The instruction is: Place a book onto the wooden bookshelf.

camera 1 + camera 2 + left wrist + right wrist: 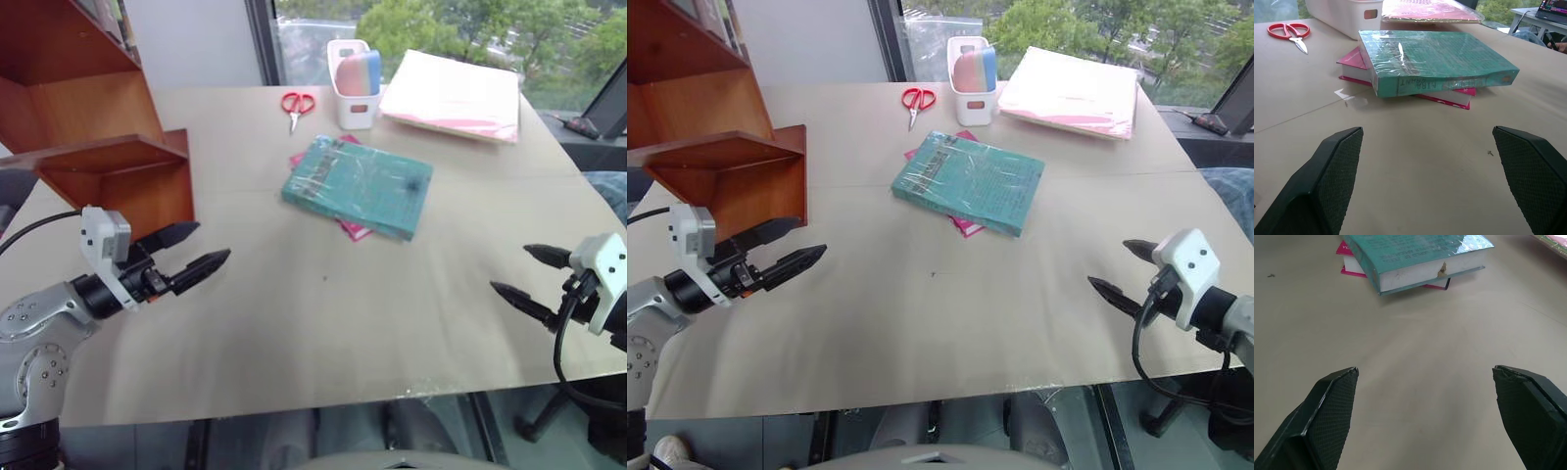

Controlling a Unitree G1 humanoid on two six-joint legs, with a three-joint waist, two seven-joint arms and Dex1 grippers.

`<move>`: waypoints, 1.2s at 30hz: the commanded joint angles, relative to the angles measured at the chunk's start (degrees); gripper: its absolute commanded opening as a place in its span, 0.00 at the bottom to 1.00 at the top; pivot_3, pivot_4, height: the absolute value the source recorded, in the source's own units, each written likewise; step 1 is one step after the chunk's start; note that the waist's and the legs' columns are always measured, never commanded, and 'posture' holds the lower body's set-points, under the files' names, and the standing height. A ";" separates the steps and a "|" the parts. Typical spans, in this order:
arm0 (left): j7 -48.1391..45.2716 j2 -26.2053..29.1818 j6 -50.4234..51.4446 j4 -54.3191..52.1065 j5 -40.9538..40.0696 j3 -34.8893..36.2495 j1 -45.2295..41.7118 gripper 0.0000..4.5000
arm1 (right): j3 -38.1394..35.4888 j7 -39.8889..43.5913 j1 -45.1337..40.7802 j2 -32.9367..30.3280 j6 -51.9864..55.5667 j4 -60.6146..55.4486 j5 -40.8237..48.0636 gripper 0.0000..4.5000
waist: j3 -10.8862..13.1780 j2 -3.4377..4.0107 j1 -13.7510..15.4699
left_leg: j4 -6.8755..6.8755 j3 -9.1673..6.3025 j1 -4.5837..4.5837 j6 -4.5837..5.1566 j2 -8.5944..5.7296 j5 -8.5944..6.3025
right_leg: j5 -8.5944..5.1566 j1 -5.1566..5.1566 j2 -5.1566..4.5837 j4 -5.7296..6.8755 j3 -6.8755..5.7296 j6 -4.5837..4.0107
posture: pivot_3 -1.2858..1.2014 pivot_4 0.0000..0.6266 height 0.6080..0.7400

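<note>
The teal-green book (359,184) lies flat in the middle of the table on top of a thinner pink book (353,230); its glossy wrap shows in the left wrist view (1435,58). The wooden bookshelf (93,127) stands at the table's left side. My left gripper (196,252) hovers open just in front of the shelf, well to the left of the book. My right gripper (524,274) is open near the table's right front edge, apart from the book. Both hold nothing.
Red scissors (297,106), a white bin (353,83) with a pink and blue item, and a pale pink folder stack (453,96) sit along the far side. The table's front edge (323,397) lies nearer to me than both grippers.
</note>
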 commanded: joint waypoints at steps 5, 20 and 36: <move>-1.35 0.55 -1.09 -0.22 0.84 -2.94 -2.83 0.99 | 4.44 -4.77 -4.72 -0.11 3.48 -1.25 -2.43 1.00 | 0.01 0.00 -0.01 | 0.00 0.00 -0.04 0.00 0.00 0.00 | 0.00 -0.07 0.02 0.02 0.01 0.01 | 0.52 0.24 1.00; -0.15 -1.36 -0.46 -7.00 0.47 -8.74 -5.45 1.00 | 21.61 -14.24 -25.20 9.15 6.70 11.54 -9.94 0.02 | 0.03 -0.01 -0.23 | 0.03 0.02 -0.02 0.00 0.01 0.00 | 0.00 -0.11 0.06 0.16 0.04 0.01 | 0.52 0.24 1.00; 2.85 -2.21 -0.63 -10.89 0.14 -6.93 -1.54 1.00 | 32.90 -12.52 -37.90 20.03 -1.56 22.94 -18.13 0.02 | 0.06 -0.01 -0.13 | 0.26 0.08 -0.09 -0.01 0.05 0.01 | 0.00 -0.42 0.15 0.80 0.18 -0.01 | 0.52 0.24 1.00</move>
